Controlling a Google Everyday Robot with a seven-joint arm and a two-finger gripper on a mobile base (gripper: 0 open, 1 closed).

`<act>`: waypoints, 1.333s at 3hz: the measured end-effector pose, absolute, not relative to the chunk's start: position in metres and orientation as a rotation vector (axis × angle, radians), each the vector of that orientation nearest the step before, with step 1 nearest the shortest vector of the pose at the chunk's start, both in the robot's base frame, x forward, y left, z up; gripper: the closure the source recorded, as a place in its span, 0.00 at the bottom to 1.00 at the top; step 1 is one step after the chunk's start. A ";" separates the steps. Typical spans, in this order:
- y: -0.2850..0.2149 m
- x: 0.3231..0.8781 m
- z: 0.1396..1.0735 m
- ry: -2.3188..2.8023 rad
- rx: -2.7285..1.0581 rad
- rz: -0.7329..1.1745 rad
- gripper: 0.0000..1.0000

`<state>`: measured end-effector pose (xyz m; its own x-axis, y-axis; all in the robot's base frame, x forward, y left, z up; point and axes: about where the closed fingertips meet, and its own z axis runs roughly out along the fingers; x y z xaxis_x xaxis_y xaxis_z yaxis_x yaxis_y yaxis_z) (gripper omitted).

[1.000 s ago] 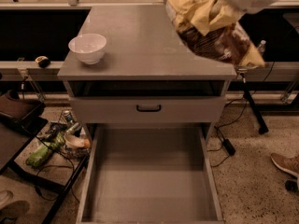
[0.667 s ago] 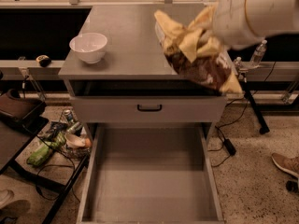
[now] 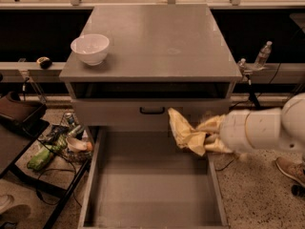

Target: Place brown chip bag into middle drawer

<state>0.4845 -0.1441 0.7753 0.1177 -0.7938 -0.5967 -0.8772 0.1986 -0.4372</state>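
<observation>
The brown chip bag (image 3: 189, 133) shows mostly its pale yellow crumpled end. It hangs at the tip of my white arm, over the right side of the open middle drawer (image 3: 143, 185). My gripper (image 3: 212, 138) is at the bag, hidden behind the foil and the arm's white wrist. The drawer is pulled out wide, with a plain grey floor and low side walls. The bag is above the floor, just in front of the grey drawer front with a black handle (image 3: 152, 110).
A white bowl (image 3: 90, 48) stands on the cabinet top (image 3: 157, 37) at the left. A plastic bottle (image 3: 262, 55) stands on the ledge at right. A cluttered rack (image 3: 52, 144) sits left of the drawer. A shoe (image 3: 290, 168) is at far right.
My arm has carried the bag down from above the cabinet top's right side to in front of the cabinet, over the open drawer's right part.
</observation>
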 end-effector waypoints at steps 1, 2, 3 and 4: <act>-0.141 0.458 0.699 1.731 -1.640 0.256 1.00; -0.141 0.458 0.698 1.730 -1.640 0.257 1.00; -0.105 0.464 0.659 1.693 -1.683 0.348 1.00; -0.048 0.463 0.601 1.622 -1.709 0.464 1.00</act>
